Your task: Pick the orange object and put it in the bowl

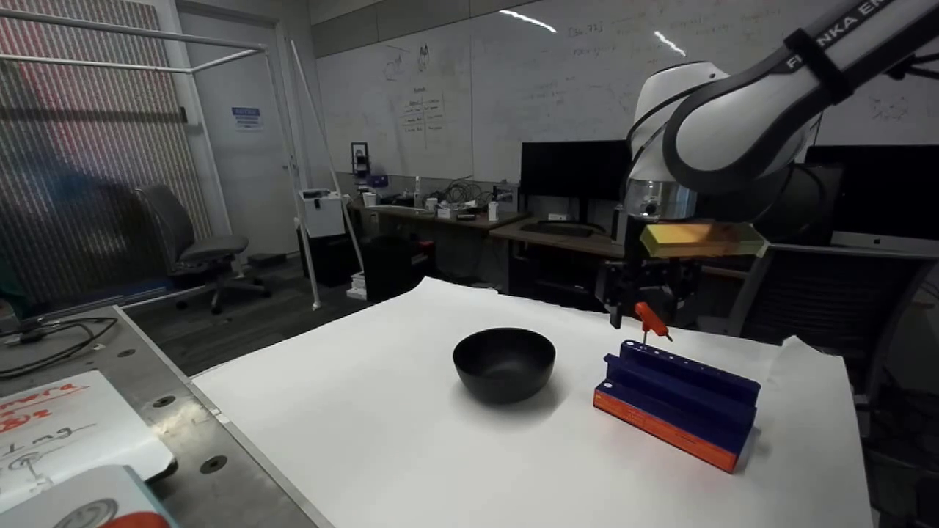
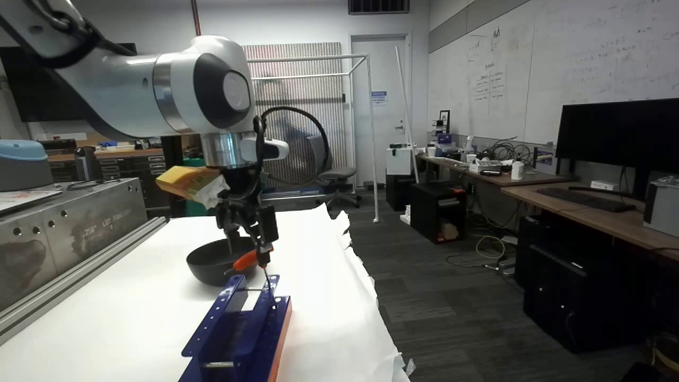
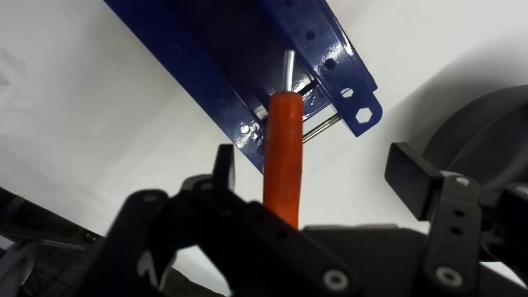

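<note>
The orange object point(image 1: 651, 320) is a T-handled tool with a slim metal shaft. It stands upright in the end of the blue holder, its handle level; it also shows in an exterior view point(image 2: 246, 260) and in the wrist view point(image 3: 284, 152). My gripper point(image 3: 319, 177) is open just above the holder. The handle lies between the fingers in the wrist view, nearer the left finger, with a gap on both sides. The black bowl point(image 1: 503, 385) stands on the table beside the holder; it also shows in an exterior view point(image 2: 209, 270) and at the wrist view's right edge point(image 3: 449, 123).
The blue holder point(image 1: 675, 411) with an orange-red base lies under the gripper and also shows in an exterior view point(image 2: 249, 339). White paper point(image 1: 352, 411) covers the table. A metal block point(image 2: 74, 228) runs along one table side. A yellow block point(image 1: 704, 240) is fixed at the wrist.
</note>
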